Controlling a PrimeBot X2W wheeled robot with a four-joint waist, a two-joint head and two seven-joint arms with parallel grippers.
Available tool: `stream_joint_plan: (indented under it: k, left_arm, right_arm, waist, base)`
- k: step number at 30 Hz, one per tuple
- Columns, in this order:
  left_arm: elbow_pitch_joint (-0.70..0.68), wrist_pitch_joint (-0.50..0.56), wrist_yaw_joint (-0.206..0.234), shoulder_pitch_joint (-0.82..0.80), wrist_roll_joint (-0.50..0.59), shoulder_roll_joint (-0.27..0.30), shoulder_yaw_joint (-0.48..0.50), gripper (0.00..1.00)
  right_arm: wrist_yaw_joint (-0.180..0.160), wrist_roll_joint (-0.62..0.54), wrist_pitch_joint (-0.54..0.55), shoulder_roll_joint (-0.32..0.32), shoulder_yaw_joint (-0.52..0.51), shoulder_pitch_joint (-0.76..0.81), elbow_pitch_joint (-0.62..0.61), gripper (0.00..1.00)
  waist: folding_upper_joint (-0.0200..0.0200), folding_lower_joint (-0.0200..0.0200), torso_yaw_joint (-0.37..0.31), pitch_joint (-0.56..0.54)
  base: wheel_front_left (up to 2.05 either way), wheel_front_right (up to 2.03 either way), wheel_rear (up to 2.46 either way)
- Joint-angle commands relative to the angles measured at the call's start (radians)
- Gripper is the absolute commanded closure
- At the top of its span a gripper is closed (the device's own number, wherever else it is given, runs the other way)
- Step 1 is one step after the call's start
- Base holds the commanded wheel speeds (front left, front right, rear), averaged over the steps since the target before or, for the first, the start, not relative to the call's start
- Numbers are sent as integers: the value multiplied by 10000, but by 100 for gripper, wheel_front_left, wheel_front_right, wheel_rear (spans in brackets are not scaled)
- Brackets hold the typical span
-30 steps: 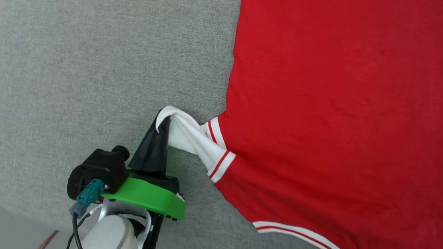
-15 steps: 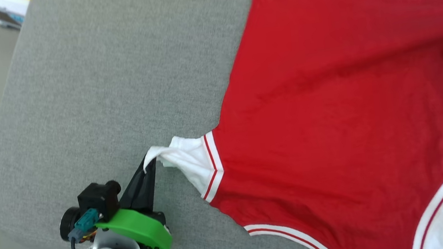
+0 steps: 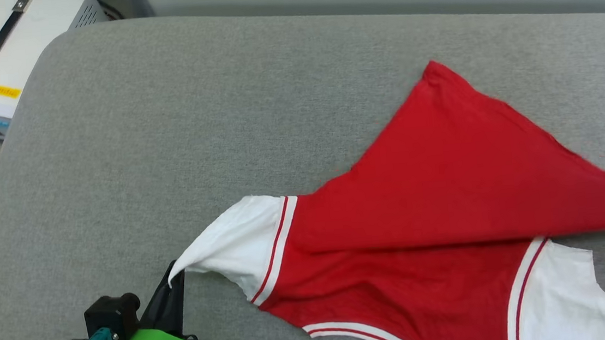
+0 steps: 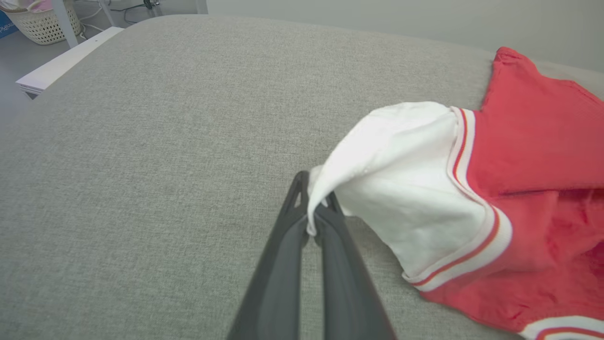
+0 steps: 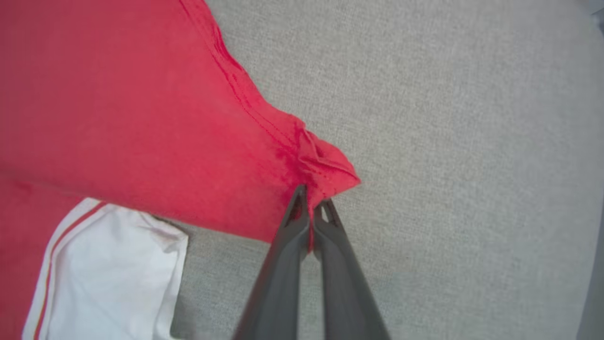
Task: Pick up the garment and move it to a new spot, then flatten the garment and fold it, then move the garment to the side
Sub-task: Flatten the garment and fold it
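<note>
Head view: red soft-fabric T-shirt with white, stripe-trimmed sleeves, lying partly doubled over on the grey woven cushion. The left gripper pinches one white sleeve's edge.
Left wrist view: fingers pressed together on that sleeve.
Right wrist view: right gripper nipping a red hem corner.

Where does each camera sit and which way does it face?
Head view: on the head, facing down at garment on grey cushion; left gripper lower left.
Left wrist view: along left gripper, shut on white sleeve.
Right wrist view: along right gripper, shut on red corner.
All three share the garment.
</note>
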Motion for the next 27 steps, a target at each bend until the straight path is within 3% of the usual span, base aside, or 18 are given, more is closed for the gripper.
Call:
stream_joint_plan:
  k: [1, 8, 14, 15, 16, 21, 27]
  left_arm:
    - [-34, -1, 105, 184, -41, 83, 57, 100]
    - [-94, 22, 183, 277, -19, 134, 13, 100]
    - [-43, 53, 187, 184, 12, 108, -55, 100]
    - [-28, 54, 194, 180, 12, 108, -59, 100]
    - [-17, 59, 201, 180, 12, 111, -63, 100]
    - [2, 105, 232, 166, 48, 135, -123, 100]
    - [-91, 156, 239, 27, 115, 105, -213, 100]
  right_arm:
    - [-7, -27, -34, 249, -334, 738, -155, 100]
    - [-7, -365, 262, 2194, -2234, 4193, -673, 100]
    - [-7, -778, 359, 3761, -2615, 5391, -509, 100]
    - [-7, -853, 232, 3916, -2737, 5352, -522, 66]
    - [-7, -939, 130, 3988, -2825, 5295, -555, 0]
    - [-7, -1317, -338, 3870, -3243, 4753, -1264, 0]
    - [-7, -1608, -454, 3153, -3527, 3545, -2633, 0]
  waist:
    - [-1, 1, -609, -582]
    - [-1, 1, -751, -627]
    - [-1, 1, -738, -574]
    - [-1, 1, -751, -576]
    - [-1, 1, -762, -582]
    - [-1, 1, -779, -679]
    - [-1, 1, -637, -607]
  base:
    - [0, 0, 0]
    - [0, 0, 0]
    - [0, 0, 0]
    - [0, 0, 0]
    - [0, 0, 0]
    - [0, 0, 0]
    - [0, 0, 0]
